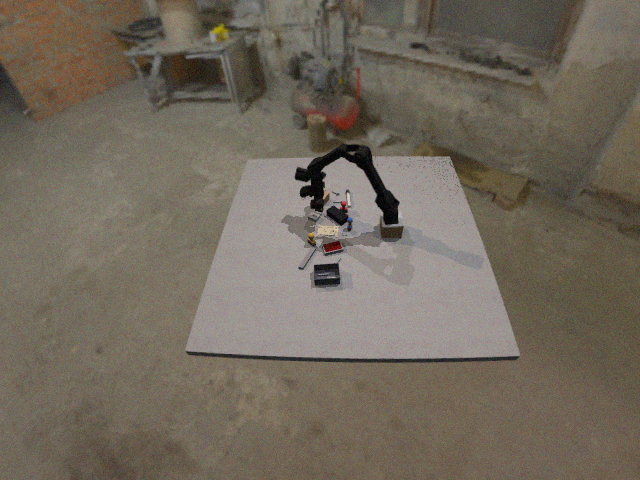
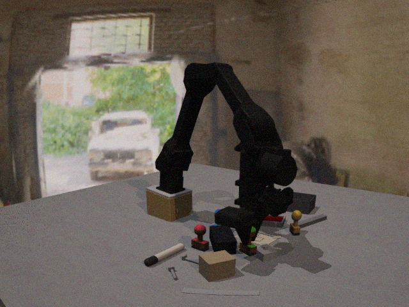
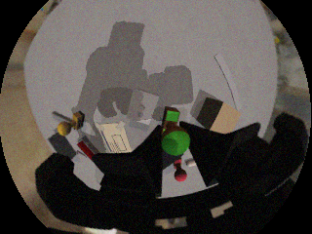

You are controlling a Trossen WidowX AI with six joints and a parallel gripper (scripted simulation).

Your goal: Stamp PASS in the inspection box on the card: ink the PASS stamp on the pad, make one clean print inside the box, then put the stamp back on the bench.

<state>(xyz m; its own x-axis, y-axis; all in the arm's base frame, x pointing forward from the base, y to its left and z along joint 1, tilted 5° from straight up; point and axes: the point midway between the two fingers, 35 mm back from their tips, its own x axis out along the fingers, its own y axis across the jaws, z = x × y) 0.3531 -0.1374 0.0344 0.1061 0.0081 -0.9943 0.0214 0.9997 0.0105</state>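
My gripper (image 1: 318, 208) (image 2: 250, 240) (image 3: 170, 127) is shut on the green-knobbed stamp (image 2: 247, 249) (image 3: 175, 142), upright and seemingly held just above the bench; its lettering is not visible. The cream card (image 1: 327, 230) (image 2: 266, 238) (image 3: 113, 137) lies beside the gripper, partly hidden in the wrist view; its print is too small to read. The red ink pad (image 1: 332, 247) (image 2: 275, 219) (image 3: 86, 149) lies beyond the card. A red stamp (image 1: 343, 206) (image 2: 199, 244) (image 3: 180, 175), a blue stamp (image 1: 349, 222) and a yellow stamp (image 1: 311, 238) (image 2: 296, 227) (image 3: 64, 129) stand around.
A black block (image 1: 337, 214) (image 2: 223, 239) and a grey block (image 1: 314, 217) (image 2: 268, 252) are close to the held stamp. A cardboard-coloured box (image 2: 216, 265) (image 3: 224, 117), a marker (image 2: 168, 252), a grey bar (image 1: 307, 258) and an open dark tray (image 1: 326, 274) also stand or lie around.
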